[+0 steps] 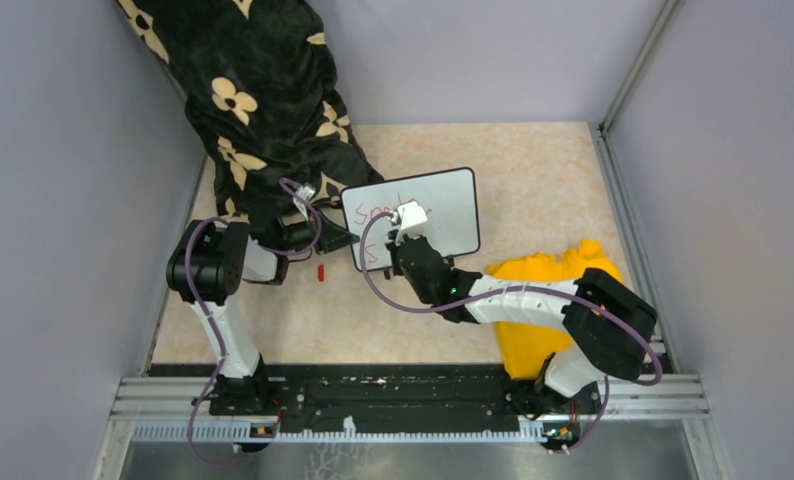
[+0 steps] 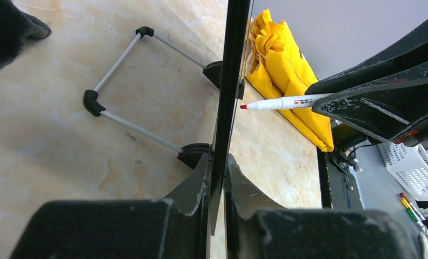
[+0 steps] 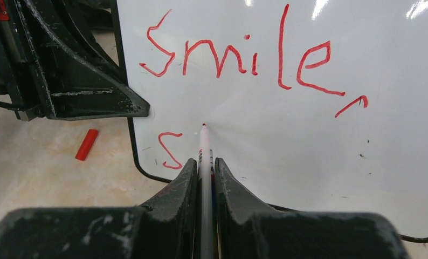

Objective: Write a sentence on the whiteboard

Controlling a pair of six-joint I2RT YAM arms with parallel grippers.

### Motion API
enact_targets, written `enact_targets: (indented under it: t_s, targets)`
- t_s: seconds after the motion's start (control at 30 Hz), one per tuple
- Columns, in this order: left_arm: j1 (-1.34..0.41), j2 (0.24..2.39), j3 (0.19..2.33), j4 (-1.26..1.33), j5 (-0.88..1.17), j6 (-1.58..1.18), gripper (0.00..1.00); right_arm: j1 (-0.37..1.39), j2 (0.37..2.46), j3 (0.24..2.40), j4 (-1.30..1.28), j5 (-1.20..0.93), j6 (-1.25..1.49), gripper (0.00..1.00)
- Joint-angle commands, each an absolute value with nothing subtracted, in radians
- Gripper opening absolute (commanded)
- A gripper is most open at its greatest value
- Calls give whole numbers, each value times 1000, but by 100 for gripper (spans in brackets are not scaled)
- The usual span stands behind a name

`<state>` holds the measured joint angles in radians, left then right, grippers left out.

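Observation:
The whiteboard stands tilted on the table, white face toward my right wrist camera and edge-on in the left wrist view. My left gripper is shut on its black frame at the left edge. My right gripper is shut on a white marker, also seen from the left wrist. The marker's red tip is just off the board. Of the sentence, "Smile," is written in red, with a lone "S" below it, left of the tip.
The marker's red cap lies on the table left of the board. A yellow cloth sits at the right. A black floral cloth hangs at the back left. The board's wire stand rests behind it.

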<state>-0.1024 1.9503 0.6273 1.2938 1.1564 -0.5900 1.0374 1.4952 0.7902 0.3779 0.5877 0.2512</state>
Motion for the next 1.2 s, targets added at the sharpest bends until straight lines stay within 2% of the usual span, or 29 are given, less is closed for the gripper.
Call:
enact_targets:
  t_s: [0.0, 1.17]
  targets:
    - [-109, 1968, 627, 1216, 1143, -572, 0, 1034, 1490, 827, 426, 563, 237, 0]
    - [-109, 1969, 629, 1210, 1143, -570, 0, 1034, 1534, 765, 399, 530, 277, 0]
